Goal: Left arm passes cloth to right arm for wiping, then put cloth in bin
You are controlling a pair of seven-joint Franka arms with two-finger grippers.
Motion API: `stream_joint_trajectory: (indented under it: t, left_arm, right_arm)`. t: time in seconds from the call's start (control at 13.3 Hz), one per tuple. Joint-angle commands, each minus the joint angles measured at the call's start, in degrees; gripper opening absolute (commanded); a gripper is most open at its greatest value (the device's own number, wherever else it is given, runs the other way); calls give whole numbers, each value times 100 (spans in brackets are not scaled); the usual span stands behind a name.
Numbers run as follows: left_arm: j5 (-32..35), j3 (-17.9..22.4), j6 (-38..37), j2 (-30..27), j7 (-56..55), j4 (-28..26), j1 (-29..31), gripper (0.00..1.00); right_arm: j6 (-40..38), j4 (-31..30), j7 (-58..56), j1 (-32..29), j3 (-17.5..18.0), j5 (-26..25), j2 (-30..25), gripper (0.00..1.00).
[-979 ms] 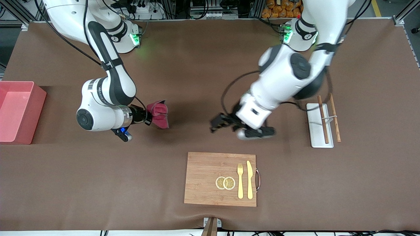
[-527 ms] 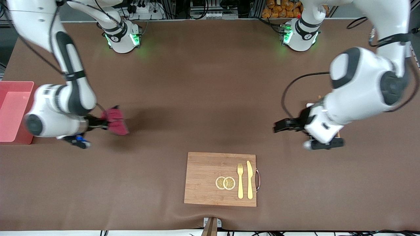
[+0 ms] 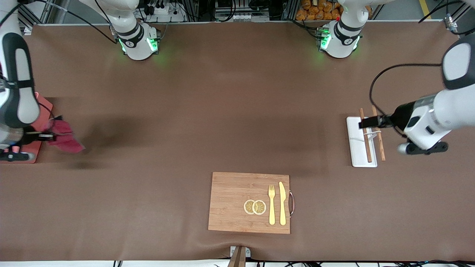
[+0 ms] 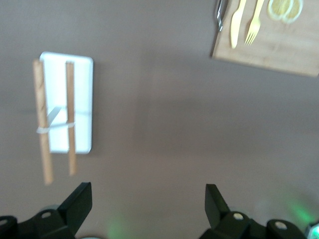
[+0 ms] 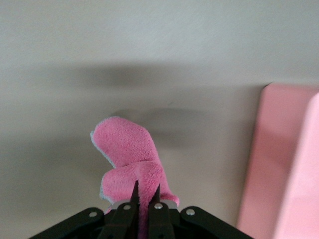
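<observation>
The magenta-red cloth [image 3: 66, 138] hangs from my right gripper [image 3: 50, 136], which is shut on it just beside the pink bin [image 3: 41, 107] at the right arm's end of the table. The right arm covers most of the bin. In the right wrist view the cloth [image 5: 127, 149] is pinched between the gripper's [image 5: 146, 188] closed jaws over the table, with the bin's wall [image 5: 289, 164] close beside it. My left gripper [image 3: 363, 123] is open and empty over the white tray; its jaws stand wide apart in the left wrist view [image 4: 148, 194].
A white tray [image 3: 357, 148] with two wooden chopsticks [image 3: 365, 137] lies toward the left arm's end, also in the left wrist view [image 4: 82, 99]. A wooden board [image 3: 230, 200] with a gold fork, a knife and lemon slices lies near the front camera.
The right arm has swung with the cloth from the table's middle to the bin. The left arm has pulled back, empty, to above the white tray.
</observation>
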Motion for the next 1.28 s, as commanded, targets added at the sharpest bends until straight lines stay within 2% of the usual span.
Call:
stream_joint_trajectory:
  t: [0.0, 0.23, 0.38, 0.53, 0.68, 0.75, 0.9, 1.13, 1.21]
  left_arm:
    - [155, -100, -259, -570, 64, -363, 47, 100]
    - [751, -292, -242, -825, 64, -399, -6, 100]
    - [1366, -617, -224, -878, 73, -372, 29, 100]
    - [1465, -636, -172, -913, 82, -363, 20, 100]
    - [1465, -462, -163, -931, 318, -355, -85, 100]
    - [1465, -191, -163, -1001, 415, -355, -337, 100]
    - [1448, 346, -171, -1132, 757, -372, -725, 100]
    - [1395, 506, -171, -1352, 847, -381, -867, 100]
    - [1369, 489, -171, -1397, 838, -372, -833, 100]
  right_arm:
    - [273, -19, -184, -57, 138, -193, -16, 0]
    - [29, -98, -44, 48, 164, -166, -60, 0]
    - [-279, -185, 656, 416, 173, -123, -121, 0]
    - [-237, -387, 1428, 890, 190, 113, -148, 0]
    - [-359, -511, 2674, 1653, 190, 281, -252, 0]
    - [-412, -546, 3412, 2101, 190, 404, -314, 0]
    - [-500, -520, 5019, 3155, 190, 956, -358, 0]
    - [-474, -249, 6913, 4317, 190, 1256, -289, 0]
    - [-483, -204, 6996, 4347, 199, 1475, -280, 0]
